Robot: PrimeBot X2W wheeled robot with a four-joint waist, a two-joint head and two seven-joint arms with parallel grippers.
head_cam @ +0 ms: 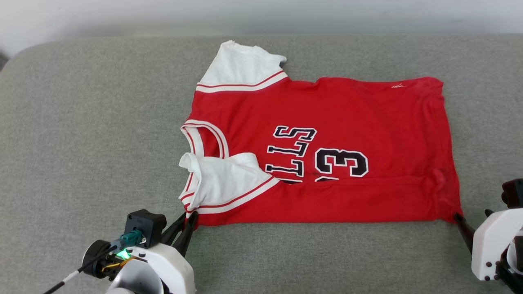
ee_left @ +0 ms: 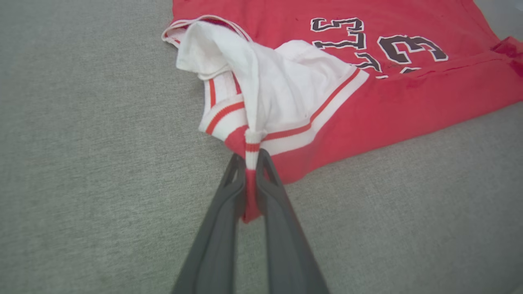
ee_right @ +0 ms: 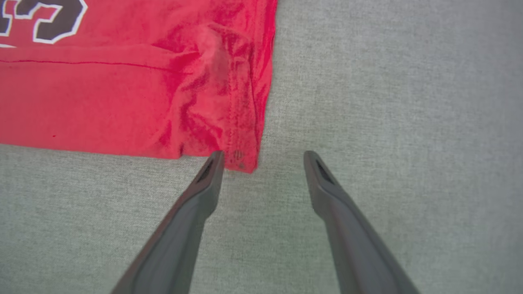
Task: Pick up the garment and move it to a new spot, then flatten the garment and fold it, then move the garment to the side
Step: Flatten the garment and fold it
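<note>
left gripper [ee_left: 250, 157] pinching garment [head_cam: 327, 110] corner (striped trim), right gripper [ee_right: 264, 155] spread

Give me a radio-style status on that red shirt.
Left gripper shut on jersey, sleeve corner. Right gripper open beside hem corner. Near edge folded over. Nothing blocking.

Garment [head_cam: 347, 106] on cushion [head_cam: 81, 122], left claw [ee_left: 251, 159] at near-left corner (gripping it), right claw [ee_right: 263, 157] at near-right corner
</note>
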